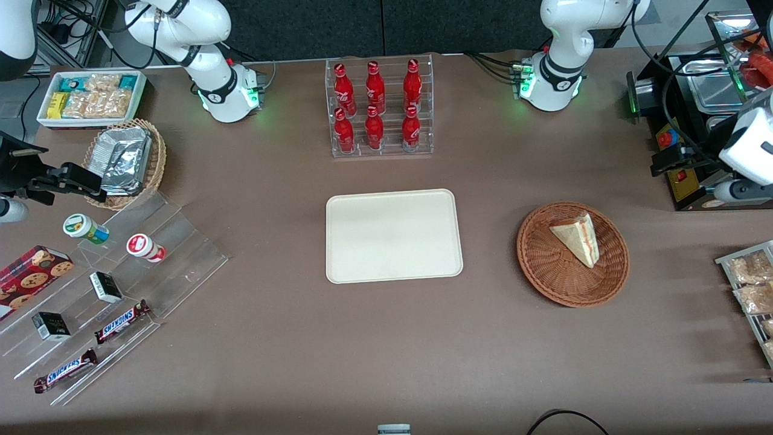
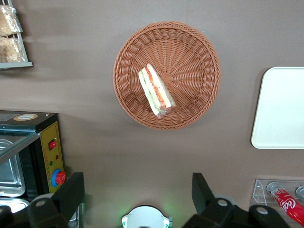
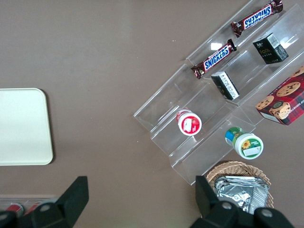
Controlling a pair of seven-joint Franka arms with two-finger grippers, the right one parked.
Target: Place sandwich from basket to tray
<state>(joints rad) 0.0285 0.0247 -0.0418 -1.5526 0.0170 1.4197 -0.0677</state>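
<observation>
Brown cloth-covered table (image 1: 386, 350). Cream tray (image 1: 394, 236) at centre, bare. Toward the working arm's end, the round reddish-brown wicker basket (image 1: 572, 254) holds the wrapped sandwich wedge (image 1: 577, 237), leaning on the inner slope, filling edge up. Left gripper (image 2: 137, 199) hangs high above the table beside the basket, fingers spread wide, holding nothing. Judgement: descend centred, close across the wedge's flat bread faces, gently, since wrap may slip.
</observation>
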